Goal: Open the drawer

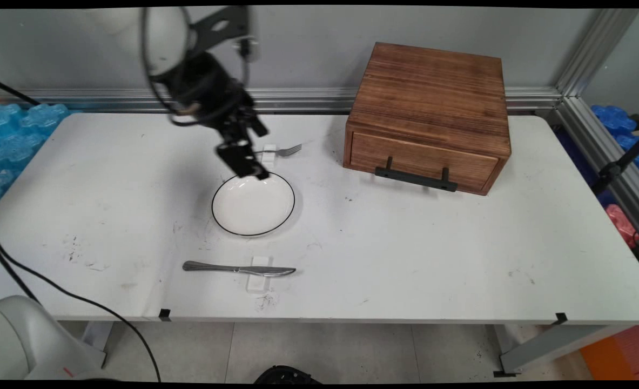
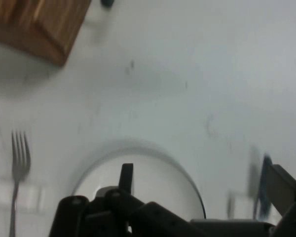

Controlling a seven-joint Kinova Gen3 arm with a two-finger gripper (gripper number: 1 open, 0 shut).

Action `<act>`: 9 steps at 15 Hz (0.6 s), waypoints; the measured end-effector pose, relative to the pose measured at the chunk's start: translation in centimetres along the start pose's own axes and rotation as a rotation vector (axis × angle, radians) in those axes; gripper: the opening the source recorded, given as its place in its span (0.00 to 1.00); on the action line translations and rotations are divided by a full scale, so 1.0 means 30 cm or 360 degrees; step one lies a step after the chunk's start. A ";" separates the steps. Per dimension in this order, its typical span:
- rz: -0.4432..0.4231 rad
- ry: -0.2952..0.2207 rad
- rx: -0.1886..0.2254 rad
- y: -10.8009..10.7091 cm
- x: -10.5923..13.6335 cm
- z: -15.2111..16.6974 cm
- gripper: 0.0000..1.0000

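Note:
My black gripper (image 1: 262, 154) hangs well above the far edge of a white plate with a thin black rim (image 1: 253, 204), its fingers spread open with nothing between them. Just beyond it a metal fork (image 1: 289, 149) lies across a small white rest (image 1: 269, 154). In the hand view the plate (image 2: 158, 180) lies right under the gripper (image 2: 202, 185), with the fork (image 2: 18, 158) and its rest (image 2: 17, 195) to the left. One fingertip (image 2: 126, 177) stands over the plate's inside.
A table knife (image 1: 238, 268) lies on a second white rest (image 1: 259, 274) near the table's front edge. A brown wooden drawer box with a black handle (image 1: 427, 119) stands at the back right; its corner (image 2: 34, 24) shows in the hand view.

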 end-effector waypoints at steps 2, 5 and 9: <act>0.0049 0.0029 0.0002 0.000 0.088 0.065 1.00; 0.0126 0.0060 0.0012 -0.009 0.217 0.180 1.00; 0.0266 0.0053 0.0037 -0.027 0.367 0.339 1.00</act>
